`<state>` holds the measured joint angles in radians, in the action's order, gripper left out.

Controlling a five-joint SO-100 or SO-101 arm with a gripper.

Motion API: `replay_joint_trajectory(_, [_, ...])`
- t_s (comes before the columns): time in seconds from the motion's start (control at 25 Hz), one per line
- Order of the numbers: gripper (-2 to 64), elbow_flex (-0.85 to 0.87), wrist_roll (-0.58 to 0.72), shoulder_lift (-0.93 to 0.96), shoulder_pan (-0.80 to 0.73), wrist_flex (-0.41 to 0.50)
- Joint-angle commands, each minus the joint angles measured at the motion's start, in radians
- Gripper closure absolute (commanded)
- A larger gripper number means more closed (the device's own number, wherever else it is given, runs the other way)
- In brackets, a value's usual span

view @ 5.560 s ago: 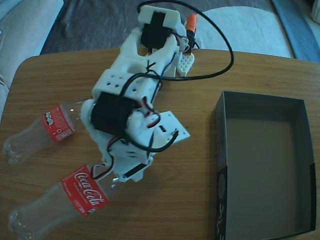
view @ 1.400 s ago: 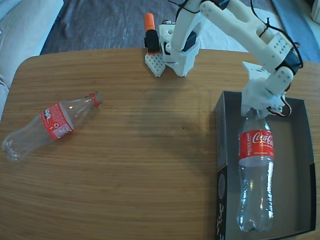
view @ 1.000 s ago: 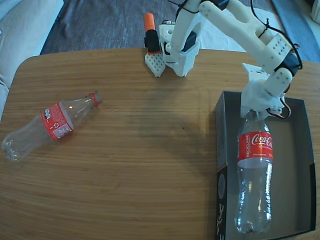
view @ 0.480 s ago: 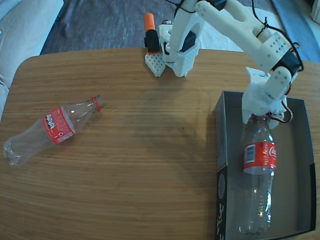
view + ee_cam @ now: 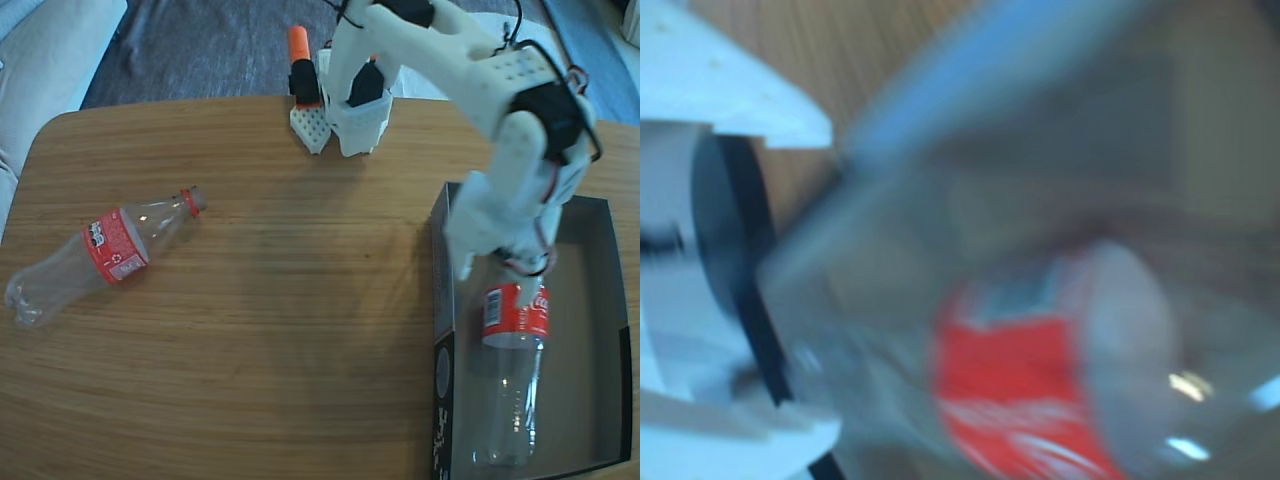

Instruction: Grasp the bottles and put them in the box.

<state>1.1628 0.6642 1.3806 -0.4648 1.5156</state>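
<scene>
1 Coca-Cola bottle [image 5: 514, 370] now lies in the box [image 5: 596, 330]; arm has swung over it, hand [image 5: 505, 262] grip unclear. Second bottle [image 5: 100, 253] remains on table [image 5: 270, 330].

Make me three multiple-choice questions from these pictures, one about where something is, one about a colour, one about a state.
1. Where does the clear plastic bottle with the red label that is outside the box lie in the fixed view?
A. left part of the wooden table
B. inside the box
C. on the floor

2. What colour are the walls of the shallow cardboard box?
A. white
B. dark grey-black
C. red

3. How is the second clear red-labelled bottle placed?
A. lying lengthwise in the box
B. standing on the table
C. lifted above the table, clear of the box

Answers: 1 A, it rests on bare wood far left of the box. 2 B, the rim and sides look dark. 3 A, its body stretches along the box floor, below the white gripper.
</scene>
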Motion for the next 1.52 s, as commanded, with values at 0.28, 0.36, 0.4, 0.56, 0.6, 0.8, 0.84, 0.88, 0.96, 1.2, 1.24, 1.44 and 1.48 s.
replay_joint_trajectory(0.28, [47.3, -0.048, -0.003, 0.150, 0.327, 0.058])
replay_joint_trajectory(0.36, [50.6, -0.026, -0.003, 0.193, 0.397, 0.058])
replay_joint_trajectory(0.4, [52.1, -0.014, -0.003, 0.215, 0.431, 0.058])
replay_joint_trajectory(0.56, [55.6, 0.060, -0.002, 0.305, 0.523, 0.058])
replay_joint_trajectory(0.6, [56.4, 0.081, -0.002, 0.325, 0.543, 0.058])
replay_joint_trajectory(0.8, [61.7, 0.190, -0.002, 0.408, 0.638, 0.058])
replay_joint_trajectory(0.84, [61.7, 0.210, -0.002, 0.423, 0.661, 0.058])
replay_joint_trajectory(0.88, [61.7, 0.233, -0.002, 0.437, 0.684, 0.057])
replay_joint_trajectory(0.96, [61.7, 0.273, 0.008, 0.462, 0.733, 0.057])
replay_joint_trajectory(1.2, [61.7, 0.397, 0.121, 0.514, 0.868, 0.057])
replay_joint_trajectory(1.24, [61.7, 0.420, 0.167, 0.522, 0.896, 0.057])
replay_joint_trajectory(1.44, [61.7, 0.509, 0.390, 0.563, 1.045, 0.057])
replay_joint_trajectory(1.48, [61.7, 0.525, 0.437, 0.572, 1.071, 0.057])
